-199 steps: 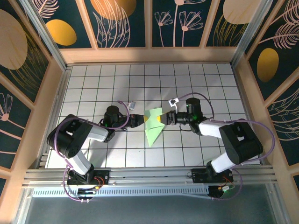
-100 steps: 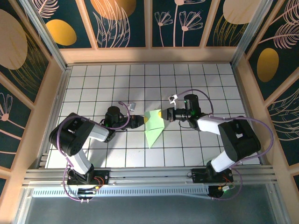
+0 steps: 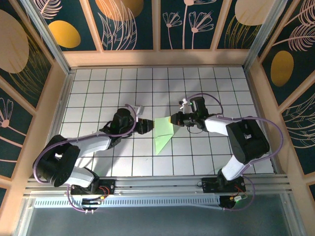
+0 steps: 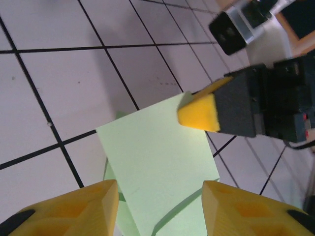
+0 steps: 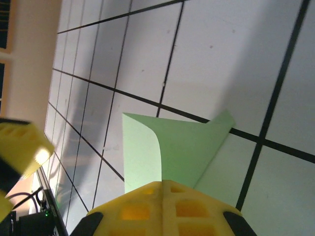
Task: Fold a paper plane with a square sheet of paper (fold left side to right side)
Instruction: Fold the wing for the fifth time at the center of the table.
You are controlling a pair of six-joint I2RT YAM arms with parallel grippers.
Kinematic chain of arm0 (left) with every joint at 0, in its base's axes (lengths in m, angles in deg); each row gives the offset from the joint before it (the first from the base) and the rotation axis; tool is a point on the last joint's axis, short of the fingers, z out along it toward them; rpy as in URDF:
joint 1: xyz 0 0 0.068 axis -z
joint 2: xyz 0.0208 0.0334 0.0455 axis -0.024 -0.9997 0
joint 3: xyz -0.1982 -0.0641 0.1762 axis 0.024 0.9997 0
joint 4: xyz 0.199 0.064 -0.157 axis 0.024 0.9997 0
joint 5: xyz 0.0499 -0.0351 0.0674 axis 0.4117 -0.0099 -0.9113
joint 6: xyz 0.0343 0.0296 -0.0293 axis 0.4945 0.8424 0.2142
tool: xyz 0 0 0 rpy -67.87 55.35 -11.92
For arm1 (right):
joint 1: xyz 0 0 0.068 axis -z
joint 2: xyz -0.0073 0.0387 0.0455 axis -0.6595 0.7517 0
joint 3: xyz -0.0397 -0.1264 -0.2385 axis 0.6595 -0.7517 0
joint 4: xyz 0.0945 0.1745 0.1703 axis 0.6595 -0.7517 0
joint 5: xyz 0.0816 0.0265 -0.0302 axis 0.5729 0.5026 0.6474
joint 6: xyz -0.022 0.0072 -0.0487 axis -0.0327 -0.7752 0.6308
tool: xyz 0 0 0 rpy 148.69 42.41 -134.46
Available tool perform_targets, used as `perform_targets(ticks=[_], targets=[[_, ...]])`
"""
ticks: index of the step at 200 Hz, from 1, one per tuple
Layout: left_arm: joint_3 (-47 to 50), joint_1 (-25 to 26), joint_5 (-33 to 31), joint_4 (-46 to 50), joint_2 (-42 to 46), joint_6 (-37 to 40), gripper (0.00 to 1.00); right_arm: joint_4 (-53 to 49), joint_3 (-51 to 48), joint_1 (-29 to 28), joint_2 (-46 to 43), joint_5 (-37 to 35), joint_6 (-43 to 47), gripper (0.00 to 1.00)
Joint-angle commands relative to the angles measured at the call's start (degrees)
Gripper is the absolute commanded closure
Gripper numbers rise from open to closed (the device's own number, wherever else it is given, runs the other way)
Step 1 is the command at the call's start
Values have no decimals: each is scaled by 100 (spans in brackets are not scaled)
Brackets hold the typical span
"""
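Since the earlier frame, the left gripper [image 3: 147, 126] had let go of the paper plane [image 3: 162, 135], jaws apart. The right gripper [image 3: 173, 119] was clamped on its upper corner, mid-table [image 3: 98, 88].

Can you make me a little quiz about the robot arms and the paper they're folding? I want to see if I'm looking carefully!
1. True or false: the left arm's fingers stand apart, with nothing squeezed between them.
2. Pick one: what colour is the folded paper? A red, B light green, C blue.
3. Fill in the gap: the paper is being pinched by the ____ arm.

Key
1. True.
2. B.
3. Right: the right arm's fingers are shut on the paper.
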Motion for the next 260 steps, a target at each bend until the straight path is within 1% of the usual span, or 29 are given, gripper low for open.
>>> perform_targets(ticks=[1,25,37,50,69,103,115,122,146,175,191,203,260], targets=[[-312,517,-1122,1443,190,596,52,-507,238,42,118,-145,-387,100],[-625,1250,-1896,2052,228,628,52,-691,377,63,188,-165,-496,100],[-874,1696,-2375,2409,139,665,50,-811,471,78,233,-133,-535,100],[-1135,2065,-2700,2710,-30,617,49,-886,544,100,259,-116,-562,100],[-1500,2462,-3061,3043,-429,519,49,-900,558,102,264,-121,-611,100],[-2299,2968,-3622,3672,-1399,508,46,-851,540,102,290,-102,-681,100],[-2649,3073,-3924,3986,-1655,514,46,-850,539,100,298,-101,-680,100],[-2806,3108,-4123,4184,-1952,480,46,-856,534,103,305,-110,-672,100],[-3124,3165,-4565,4586,-2368,375,45,-845,532,105,329,-94,-662,100],[-3281,3192,-4810,4793,-2677,282,45,-817,523,109,378,-84,-663,100],[-3292,3193,-4852,4804,-2768,271,47,-799,518,107,389,-75,-672,100],[-3284,3184,-4877,4798,-2801,271,50,-805,517,109,401,-75,-662,100],[-3162,3193,-4855,4605,-2768,192,79,-839,549,119,444,-132,-641,100]])
